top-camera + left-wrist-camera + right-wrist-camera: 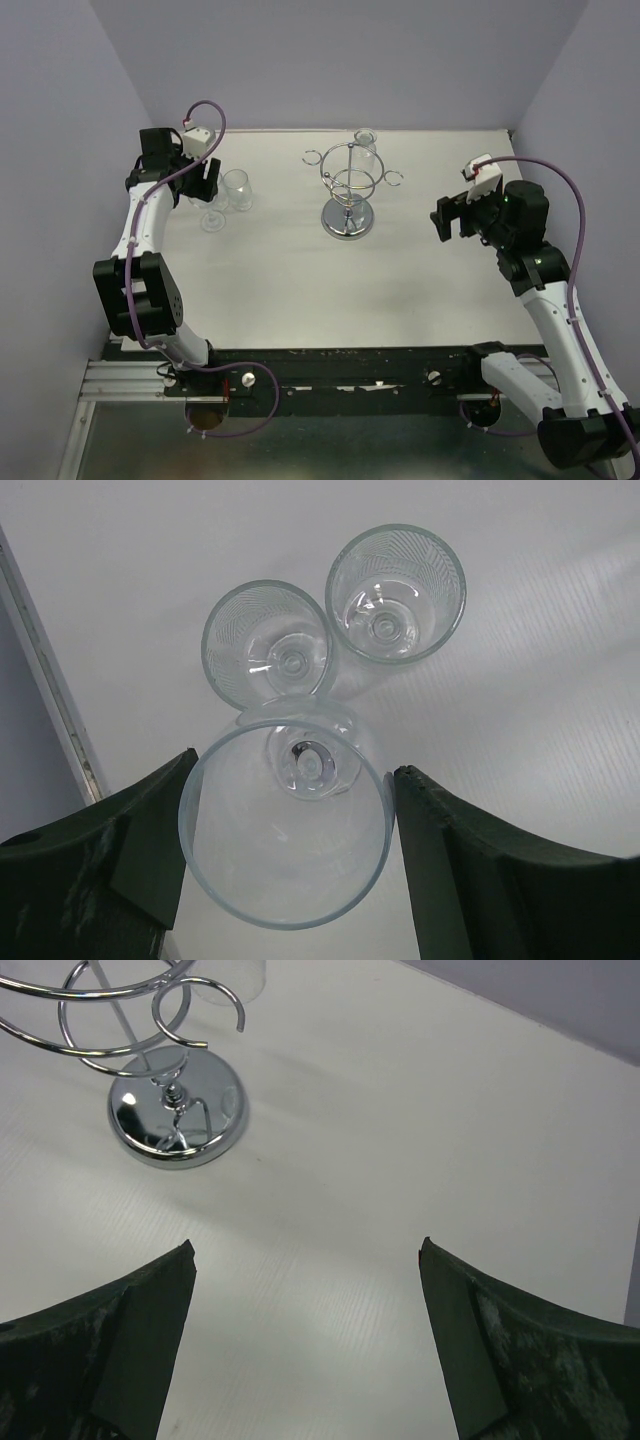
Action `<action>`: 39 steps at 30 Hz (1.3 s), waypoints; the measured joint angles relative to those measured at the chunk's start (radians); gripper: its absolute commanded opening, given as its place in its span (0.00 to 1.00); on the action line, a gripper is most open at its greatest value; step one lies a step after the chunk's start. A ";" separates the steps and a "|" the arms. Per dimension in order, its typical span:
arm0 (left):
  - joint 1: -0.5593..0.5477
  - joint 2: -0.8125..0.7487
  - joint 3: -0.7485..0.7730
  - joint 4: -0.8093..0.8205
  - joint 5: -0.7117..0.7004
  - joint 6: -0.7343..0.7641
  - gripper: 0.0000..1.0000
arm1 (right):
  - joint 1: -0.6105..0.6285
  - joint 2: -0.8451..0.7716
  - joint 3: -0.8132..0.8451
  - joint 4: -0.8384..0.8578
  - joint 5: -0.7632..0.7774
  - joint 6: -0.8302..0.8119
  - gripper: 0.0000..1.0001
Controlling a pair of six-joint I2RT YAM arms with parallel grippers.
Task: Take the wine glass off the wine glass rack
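The chrome wine glass rack [347, 195] stands at the middle back on its round mirrored base [176, 1117]. One clear wine glass [366, 144] still hangs on its far side, and its bowl shows in the right wrist view [232, 980]. My left gripper [211, 188] is at the back left. Its fingers [140, 840] touch both sides of the rim of an upright wine glass [285, 865], so it is shut on it. Two more glasses [268, 645] [396, 592] stand just beyond. My right gripper [306, 1244] [447, 215] is open and empty, right of the rack.
The purple left wall [60, 150] and the table's left edge strip [50, 700] are close to the left gripper. The standing glasses [237, 190] crowd the back left corner. The rack's loop hooks [200, 1005] reach out to both sides.
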 measured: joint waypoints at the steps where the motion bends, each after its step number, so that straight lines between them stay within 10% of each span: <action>1: 0.001 0.000 -0.001 0.000 0.001 -0.008 0.71 | -0.001 0.000 -0.002 0.000 0.000 0.000 1.00; 18: 0.003 -0.050 -0.062 0.026 0.003 -0.042 0.75 | -0.006 0.000 -0.010 0.001 -0.007 0.007 1.00; 23: 0.005 -0.050 -0.062 0.026 0.002 -0.056 0.99 | -0.013 0.000 -0.013 0.001 -0.011 0.011 1.00; 39: 0.015 -0.103 -0.062 0.037 -0.025 -0.101 0.99 | -0.019 0.001 -0.013 0.000 -0.022 0.011 1.00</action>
